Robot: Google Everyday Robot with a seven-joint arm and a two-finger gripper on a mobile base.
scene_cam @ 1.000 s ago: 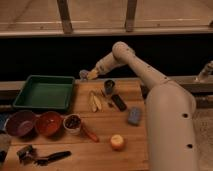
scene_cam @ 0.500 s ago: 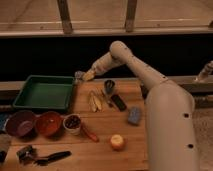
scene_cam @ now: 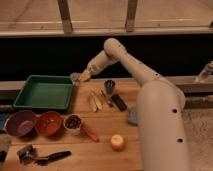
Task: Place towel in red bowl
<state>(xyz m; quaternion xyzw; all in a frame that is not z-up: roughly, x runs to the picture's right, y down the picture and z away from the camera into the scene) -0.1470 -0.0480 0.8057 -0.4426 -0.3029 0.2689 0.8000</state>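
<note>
The red bowl [scene_cam: 48, 123] stands at the front left of the wooden table, between a purple bowl [scene_cam: 20, 122] and a small white bowl [scene_cam: 73, 123] with dark contents. A blue-grey soft pad [scene_cam: 132, 116], which may be the towel, lies at the right, partly hidden behind my arm. My gripper [scene_cam: 76, 77] reaches to the far left of the table, at the right far corner of the green tray [scene_cam: 44, 92]. It is far from both the red bowl and the blue-grey pad.
On the table are a dark cup [scene_cam: 109, 86], banana pieces [scene_cam: 95, 100], a black bar [scene_cam: 118, 102], a red-orange stick [scene_cam: 90, 133], an orange fruit [scene_cam: 117, 142] and black tools [scene_cam: 42, 156] at the front left. My arm's white body [scene_cam: 160, 125] fills the right side.
My gripper has moved a little to the left, toward the green tray's corner. Nothing on the table has moved.
</note>
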